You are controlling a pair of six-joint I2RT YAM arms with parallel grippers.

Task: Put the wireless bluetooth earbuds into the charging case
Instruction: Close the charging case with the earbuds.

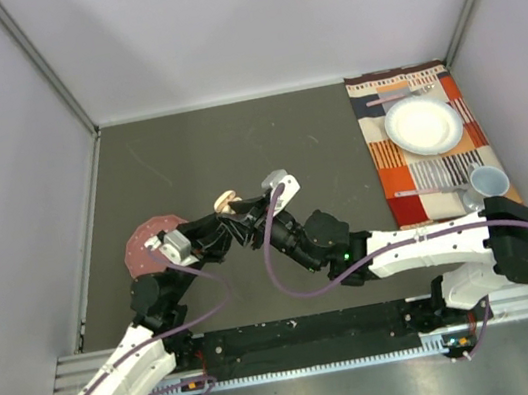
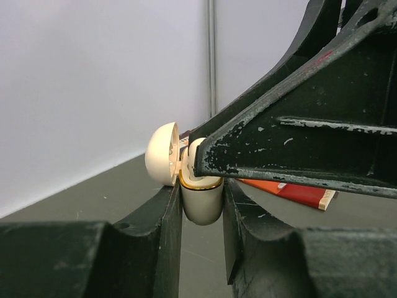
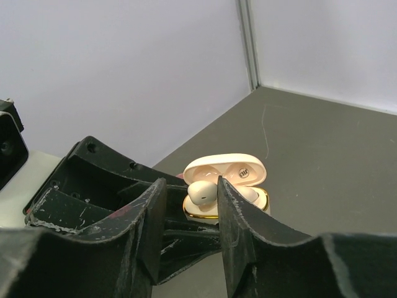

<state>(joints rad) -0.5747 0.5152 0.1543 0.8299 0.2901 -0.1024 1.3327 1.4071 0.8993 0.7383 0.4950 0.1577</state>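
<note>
My left gripper [image 2: 200,214] is clenched on the lower shell of the peach charging case [image 2: 200,198]. It holds the case up off the table [image 1: 236,151] with the hinged lid [image 2: 161,154] thrown back, so the wells face the other arm. My right gripper [image 3: 191,184] comes in over the open mouth of the case. Its jaws are slightly parted on either side of a pale peach earbud [image 3: 201,192], which sits at the near well, just under the lid. The pads have let go of the earbud. My guess is it is seated or nearly so. The well beside it is half hidden by my finger. Left of the case a reddish round disc [image 1: 145,246] lies under the left wrist. Well to the case's right is a striped placemat [image 1: 419,156] with a white plate [image 1: 423,124] and a cup [image 1: 490,182], far enough from the case not to matter here.
</note>
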